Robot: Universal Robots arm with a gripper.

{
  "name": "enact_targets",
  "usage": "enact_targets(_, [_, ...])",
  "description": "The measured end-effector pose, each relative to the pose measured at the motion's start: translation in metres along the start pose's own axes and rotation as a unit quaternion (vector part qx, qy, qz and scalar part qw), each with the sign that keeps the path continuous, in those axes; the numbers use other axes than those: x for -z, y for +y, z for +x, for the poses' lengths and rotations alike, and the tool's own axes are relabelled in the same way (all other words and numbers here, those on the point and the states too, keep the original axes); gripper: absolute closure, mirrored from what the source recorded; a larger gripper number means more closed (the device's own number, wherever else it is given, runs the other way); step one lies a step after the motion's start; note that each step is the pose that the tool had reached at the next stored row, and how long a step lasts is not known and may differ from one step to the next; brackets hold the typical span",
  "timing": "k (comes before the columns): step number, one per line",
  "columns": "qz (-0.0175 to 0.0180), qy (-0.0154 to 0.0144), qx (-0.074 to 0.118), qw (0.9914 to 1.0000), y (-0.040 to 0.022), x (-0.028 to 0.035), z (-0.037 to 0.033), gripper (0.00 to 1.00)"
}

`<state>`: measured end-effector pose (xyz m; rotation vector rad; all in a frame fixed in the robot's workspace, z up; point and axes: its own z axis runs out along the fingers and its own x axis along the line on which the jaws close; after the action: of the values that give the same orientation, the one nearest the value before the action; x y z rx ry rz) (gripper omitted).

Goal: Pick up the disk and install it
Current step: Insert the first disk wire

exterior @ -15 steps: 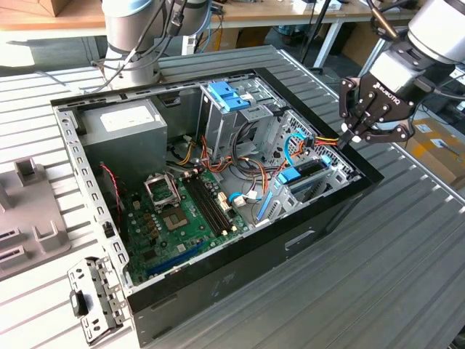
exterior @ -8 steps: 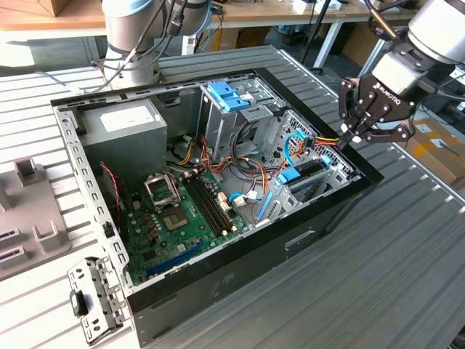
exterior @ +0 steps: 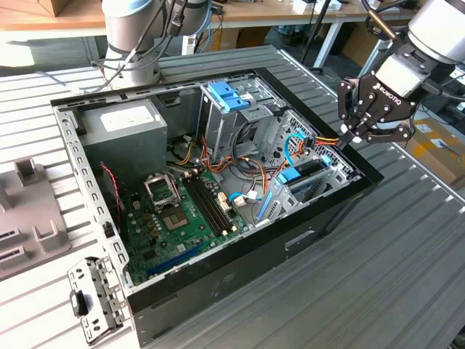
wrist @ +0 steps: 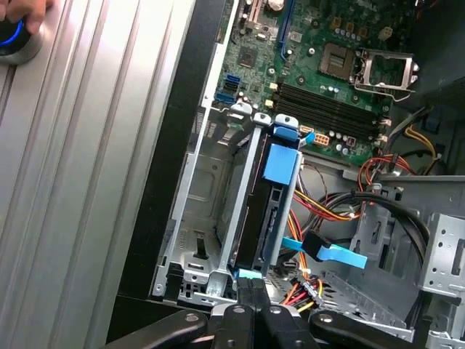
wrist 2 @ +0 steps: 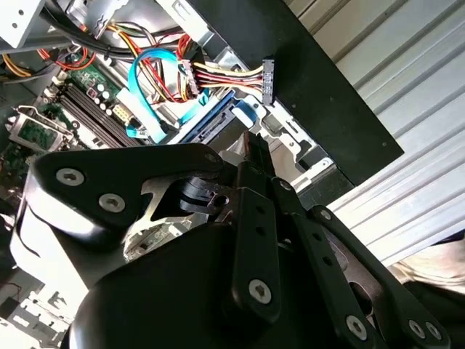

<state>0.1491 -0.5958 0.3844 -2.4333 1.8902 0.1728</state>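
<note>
An open computer case [exterior: 240, 262] lies on its side on a ribbed metal worktop [exterior: 407, 247], its green motherboard [exterior: 182, 218] exposed across the floor of the chassis. A grey power supply box [exterior: 120, 127] sits at the case's eleven o'clock corner in the exterior view, and a pale blue slotted bracket [exterior: 227, 96] stands at twelve o'clock. The robot arm [exterior: 436, 33] reaches in from two o'clock and ends over the case's three o'clock edge.

There, the disk [exterior: 304, 173] stands on edge inside the metal drive cage [wrist: 200, 218], just inside the black side wall. In the first wrist view the disk [wrist: 258, 218] shows as a dark body set between bright blue rails, with one empty slot of the cage beside it.

The gripper [exterior: 349, 138] points down near the outer end of the disk. Seen in the first wrist view, the gripper [wrist: 254, 298] has its two fingers drawn together with no gap between them, and their tips are over the case's black edge, clear of the disk's small blue end tab [wrist: 249, 274].

A bundle of red, yellow and black wires [wrist: 312, 291] runs just beside the fingertips, and a flat blue cable [wrist: 327, 253] crosses the cage nearby. A person's hand [wrist: 22, 11] rests on a blue-lit button [wrist: 14, 36] on the worktop, well apart from the case.
</note>
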Motion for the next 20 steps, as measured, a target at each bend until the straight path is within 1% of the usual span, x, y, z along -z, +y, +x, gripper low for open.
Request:
enact_targets(5, [-0.0025,0.0005,0.020,0.99979,0.0000,0.0000,0.0000,0.89])
enact_targets(7, [-0.0045,0.0009,0.036,0.99933,0.0000,0.0000,0.0000,0.89])
enact_targets(15, [-0.0065,0.0013,0.053,0.99857,0.0000,0.0000,0.0000,0.89])
enact_targets(17, [-0.0078,0.0016,0.063,0.99796,0.0000,0.0000,0.0000,0.89])
enact_targets(20, [-0.0091,0.0018,0.074,0.99725,0.0000,0.0000,0.0000,0.89])
